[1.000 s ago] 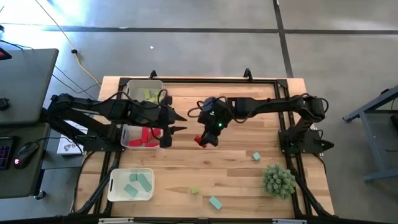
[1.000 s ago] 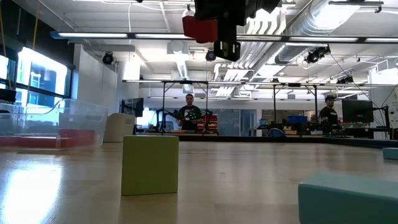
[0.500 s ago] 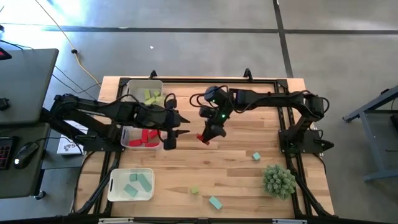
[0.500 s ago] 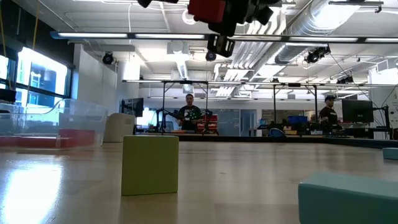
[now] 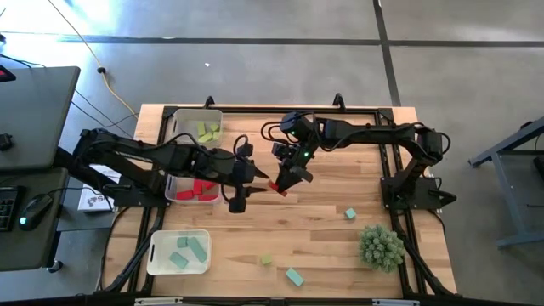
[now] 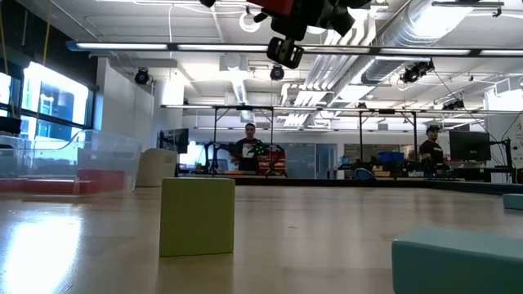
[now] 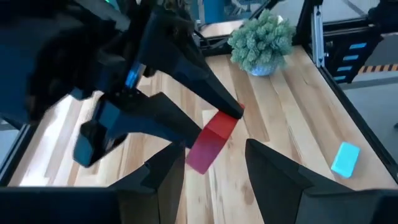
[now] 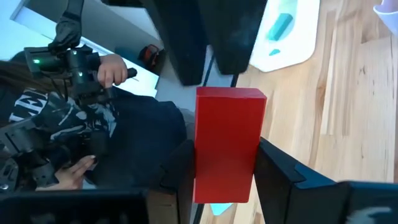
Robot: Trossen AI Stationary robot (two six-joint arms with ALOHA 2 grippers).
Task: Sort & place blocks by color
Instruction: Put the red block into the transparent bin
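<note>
My right gripper (image 5: 284, 184) is shut on a red bar block (image 5: 278, 188), held high over the middle of the table; in the low view the block (image 6: 282, 6) shows at the picture's top edge. My left gripper (image 5: 252, 186) is open, just left of the block and facing it. In the left wrist view its fingers stand short of the block (image 7: 211, 142), apart from it. A teal block (image 5: 350, 214), a yellow-green block (image 5: 266, 260) and another teal block (image 5: 294, 276) lie flat on the table. My right gripper pinches the red bar between its two fingers (image 8: 181, 177), on the bar's long side faces (image 8: 205, 168). The fingers lie across the bar, whose free end sticks out past them. They slant down from the table's far right. The bar is lifted clear.
Three clear bins stand along the left side: one with yellow-green blocks (image 5: 200, 129), one with red blocks (image 5: 174, 192), one with teal blocks (image 5: 180, 252). A spiky green plant ball (image 5: 381, 246) sits near the right near corner. A black frame (image 5: 384, 115) edges the table. People stand in the room beyond.
My right gripper has risen with the red bar and tipped so that the bar points toward the left gripper. My left gripper has moved toward the table's right, closing on the bar, and has stayed open.
</note>
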